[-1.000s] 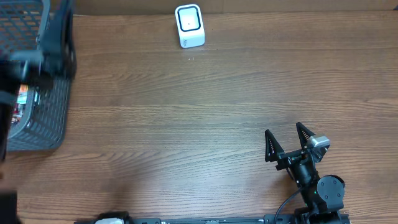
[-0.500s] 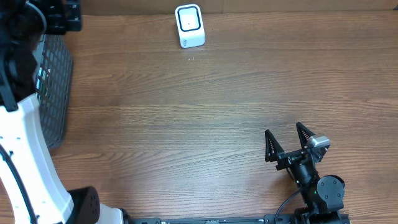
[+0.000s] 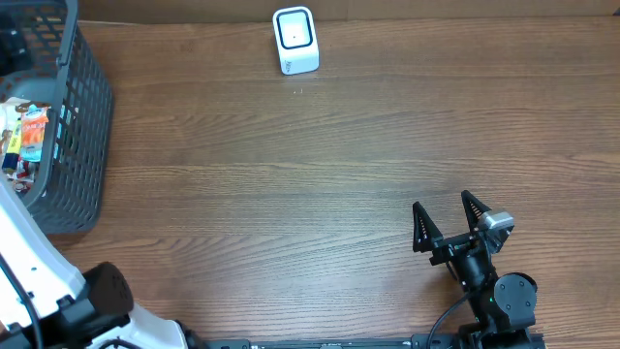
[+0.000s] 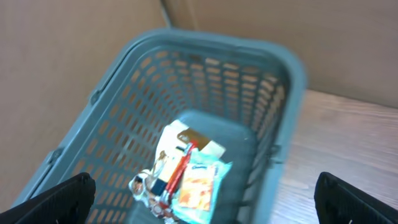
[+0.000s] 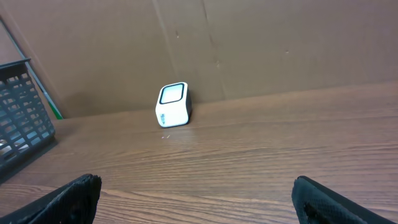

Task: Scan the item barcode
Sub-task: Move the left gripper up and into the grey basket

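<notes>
Light, crinkly-looking packets (image 4: 189, 183) lie in the basket (image 4: 273, 81) under the left gripper (image 4: 205, 198). It and the right gripper (image 3: 448, 221) stand wide and empty. The film is probably slippery: pinch across one flat edge.

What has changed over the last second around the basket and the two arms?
The left arm moved: its dark parts, which covered the basket, now cover less of it, and its white link now lies at the near left corner. The packets inside show. Nothing taken or released; left gripper and right gripper open. Basket, scanner and right arm stayed.
</notes>
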Controlling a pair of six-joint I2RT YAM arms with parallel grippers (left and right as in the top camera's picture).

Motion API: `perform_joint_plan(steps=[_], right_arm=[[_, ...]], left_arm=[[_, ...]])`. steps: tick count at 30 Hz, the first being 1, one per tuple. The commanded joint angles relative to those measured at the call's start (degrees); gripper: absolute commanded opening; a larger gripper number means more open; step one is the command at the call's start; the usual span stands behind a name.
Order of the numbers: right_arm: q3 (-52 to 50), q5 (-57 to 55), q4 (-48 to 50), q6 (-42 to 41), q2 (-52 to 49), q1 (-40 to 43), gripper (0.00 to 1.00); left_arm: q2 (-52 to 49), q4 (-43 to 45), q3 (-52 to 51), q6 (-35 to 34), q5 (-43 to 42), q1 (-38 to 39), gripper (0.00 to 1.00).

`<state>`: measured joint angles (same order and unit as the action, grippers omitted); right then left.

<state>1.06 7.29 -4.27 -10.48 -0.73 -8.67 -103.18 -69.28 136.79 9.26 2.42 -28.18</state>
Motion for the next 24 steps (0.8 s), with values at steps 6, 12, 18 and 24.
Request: perform_joint_plan(steps=[6,12,18,24], right_arm=[[-0.59,0.26,0.24,0.00,0.44,0.11,1.00],[-0.59,0.28,0.24,-0.02,0.44,0.11,1.00],[-0.59,0.26,0.24,-0.02,0.44,0.11,1.00],[-0.59,0.28,0.24,-0.02,0.44,0.11,1.00]], left_arm=[[-3.56,-2.43,1.14,4.33,0.94,-0.83,1.00],[-9.86,-4.37,0.83,5.88,0.74,-1.90,1.00],[-16.39,-6.69,0.83,6.64,0.50,-3.48,1.00],[-19.02,-6.75,0.83,7.82,-3.48,-6.38,1.00]])
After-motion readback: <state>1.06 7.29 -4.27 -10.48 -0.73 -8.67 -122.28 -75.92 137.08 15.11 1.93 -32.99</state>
